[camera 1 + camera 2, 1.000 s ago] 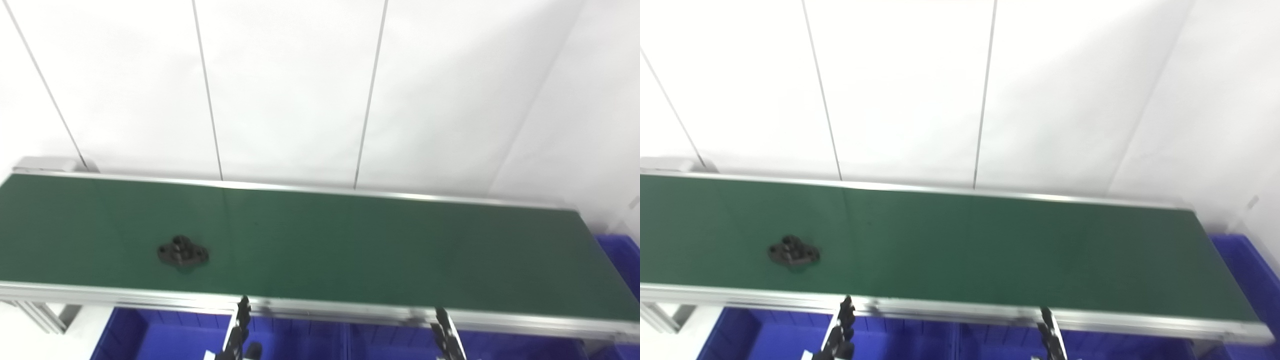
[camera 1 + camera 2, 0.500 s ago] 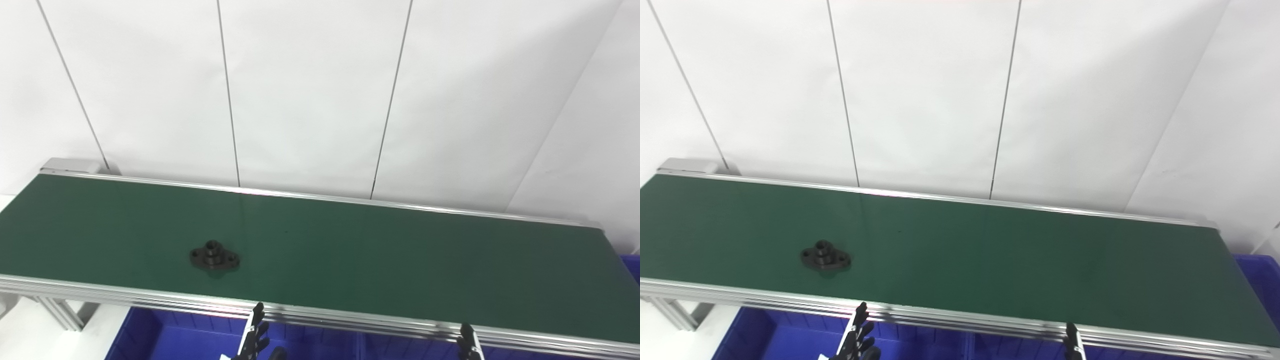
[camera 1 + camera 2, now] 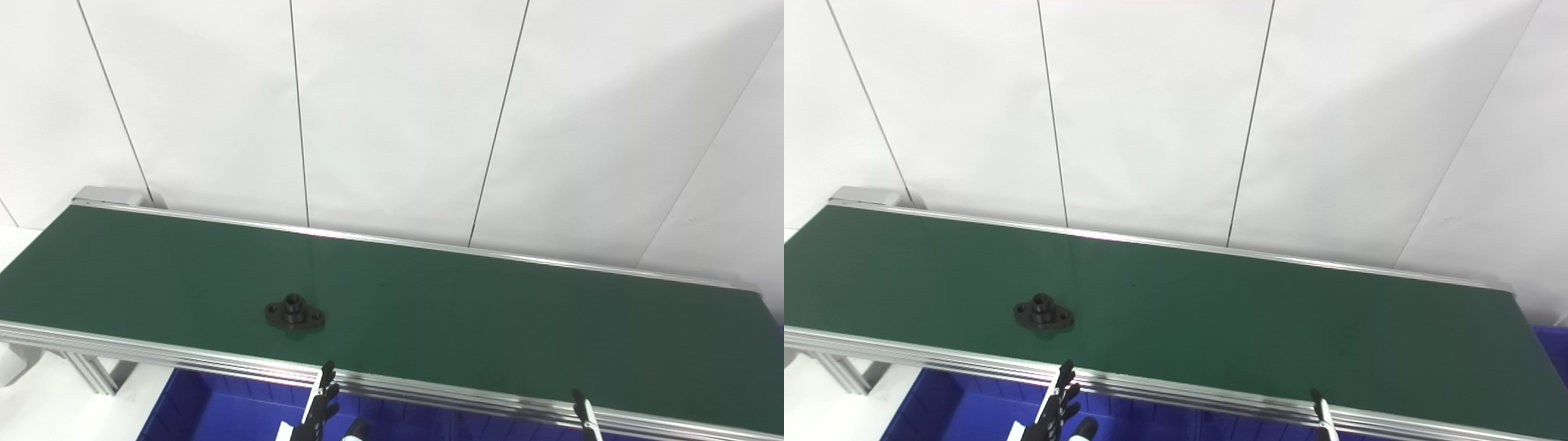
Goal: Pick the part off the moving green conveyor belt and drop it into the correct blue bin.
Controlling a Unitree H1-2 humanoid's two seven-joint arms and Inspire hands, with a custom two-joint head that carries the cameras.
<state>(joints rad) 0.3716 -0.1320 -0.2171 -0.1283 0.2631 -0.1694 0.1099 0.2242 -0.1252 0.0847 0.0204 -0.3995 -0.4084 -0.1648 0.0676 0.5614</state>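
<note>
Black part (image 3: 294,311) lies beyond left hand (image 3: 318,407).

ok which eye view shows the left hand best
The right eye view: the left hand shows spread fingers and more palm below the conveyor belt. The left eye view shows the same hand, cropped more by the bottom edge.

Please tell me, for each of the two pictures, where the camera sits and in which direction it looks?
Left eye view: on the head, looking forward and down at the belt and wall; tips of the left hand and right hand show at the bottom.
Right eye view: beside it, same direction, same fingertips.
Both share the black part on the belt and the blue bin below.
</note>
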